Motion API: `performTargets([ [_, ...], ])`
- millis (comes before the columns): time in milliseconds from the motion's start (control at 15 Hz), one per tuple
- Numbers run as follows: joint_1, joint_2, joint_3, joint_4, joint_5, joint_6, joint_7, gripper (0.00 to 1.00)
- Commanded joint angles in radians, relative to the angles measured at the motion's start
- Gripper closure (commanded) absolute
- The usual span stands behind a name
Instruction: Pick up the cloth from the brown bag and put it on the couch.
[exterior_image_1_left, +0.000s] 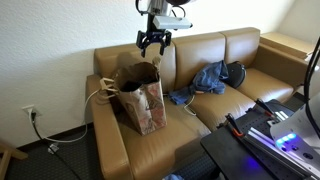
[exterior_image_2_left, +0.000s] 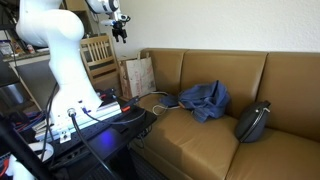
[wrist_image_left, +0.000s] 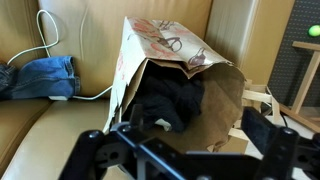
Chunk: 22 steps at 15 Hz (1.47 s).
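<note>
Brown paper bag (exterior_image_1_left: 140, 95) standing upright on the end seat of the tan couch (exterior_image_1_left: 200, 60), mouth open. Wrist view: a dark cloth (wrist_image_left: 170, 100) lies inside the bag. The claw (exterior_image_1_left: 153, 42) hangs above the bag, apart from it, fingers spread and holding nothing. A blue denim garment (exterior_image_1_left: 208, 78) is heaped on the middle cushion, with a white cable (wrist_image_left: 60, 50) nearby.
</note>
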Motion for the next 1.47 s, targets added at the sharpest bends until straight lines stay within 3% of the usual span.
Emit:
performTargets([
  [0, 0.007, 0.0, -0.005, 0.003, 0.002, 0.0, -0.001, 0.0],
  [333, 0.052, 0.136, -0.037, 0.078, -0.128, 0.093, 0.068, 0.0],
  [533, 0.116, 0.267, -0.081, 0.234, -0.223, 0.097, 0.112, 0.0],
  [867, 0.152, 0.454, -0.103, 0.494, -0.164, -0.029, 0.095, 0.0],
  [933, 0.157, 0.389, -0.113, 0.389, -0.181, 0.038, 0.105, 0.0],
  [1133, 0.162, 0.449, -0.116, 0.469, -0.169, 0.007, 0.103, 0.0],
  [1400, 0.162, 0.49, -0.145, 0.467, -0.185, 0.013, 0.119, 0.0],
])
